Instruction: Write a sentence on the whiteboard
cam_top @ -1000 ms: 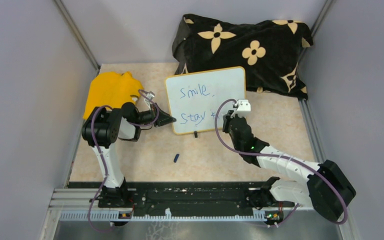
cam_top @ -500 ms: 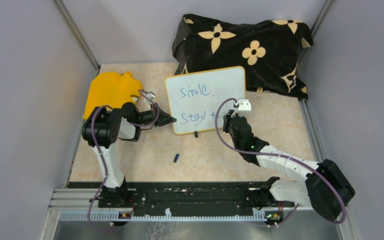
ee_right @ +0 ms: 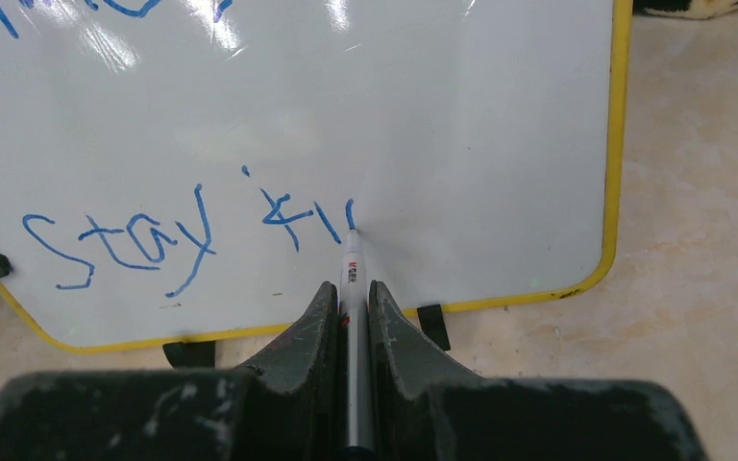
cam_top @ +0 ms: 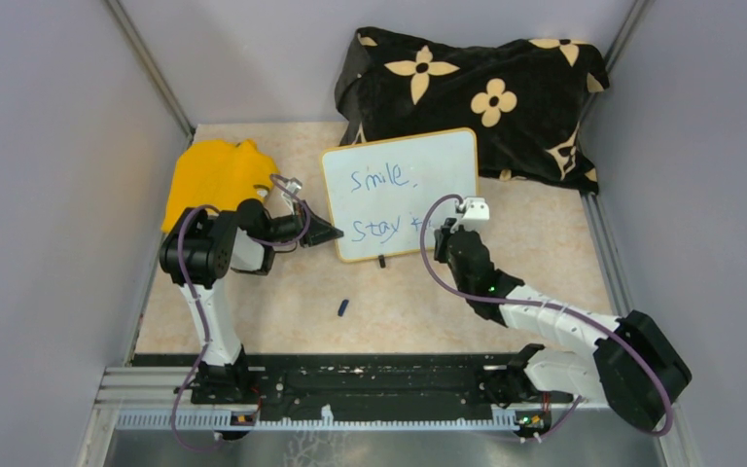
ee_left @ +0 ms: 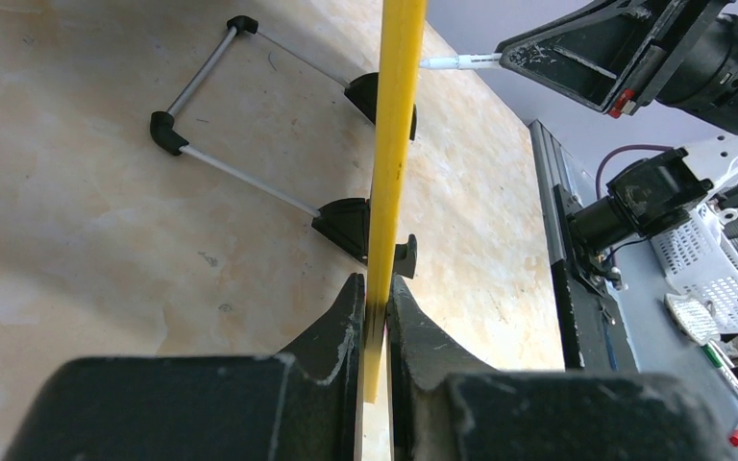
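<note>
Right claw (ee_right: 351, 288) shifted slightly – clenched on slim pen (ee_right: 353, 261), left claw (ee_left: 375, 288) pinching glossy yellow-rimmed whiteboard (ee_right: 442, 115).

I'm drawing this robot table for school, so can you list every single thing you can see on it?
white rectangular whiteboard with a yellow rim: one, white, standing mid-table on black feet
blue handwritten marker words: two lines, blue, on the whiteboard, second line unfinished
slim white marker pen: one, white, tip on the whiteboard
black cloth with cream flowers: one, black, behind the whiteboard
orange-yellow cloth: one, left of the whiteboard
small dark blue cap-like piece: one, in front of the whiteboard
beige marbled table: one
left gripper: black, shut on the whiteboard's edge
right gripper: black, shut on the pen
</note>
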Controlling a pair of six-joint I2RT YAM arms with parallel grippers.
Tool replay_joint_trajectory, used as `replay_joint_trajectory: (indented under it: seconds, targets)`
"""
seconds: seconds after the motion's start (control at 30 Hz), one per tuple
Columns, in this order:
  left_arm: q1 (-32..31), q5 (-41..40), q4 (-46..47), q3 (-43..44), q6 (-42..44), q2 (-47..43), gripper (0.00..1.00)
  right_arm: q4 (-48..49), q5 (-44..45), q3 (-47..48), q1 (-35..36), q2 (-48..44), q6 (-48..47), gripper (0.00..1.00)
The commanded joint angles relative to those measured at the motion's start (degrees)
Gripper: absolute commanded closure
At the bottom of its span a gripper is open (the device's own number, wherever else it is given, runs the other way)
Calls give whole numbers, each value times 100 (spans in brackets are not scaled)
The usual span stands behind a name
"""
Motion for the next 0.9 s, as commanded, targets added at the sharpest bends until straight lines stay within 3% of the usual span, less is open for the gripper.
replay_joint_trajectory:
  seconds: [0.0,0.87]
  targets:
    - [-76,-66,-367,45,66,81,100,134,6,-59,-81,-169,103,100]
    - [-76,-63,-373,44,65,84,100,234,114,545,-204,113,-173,100]
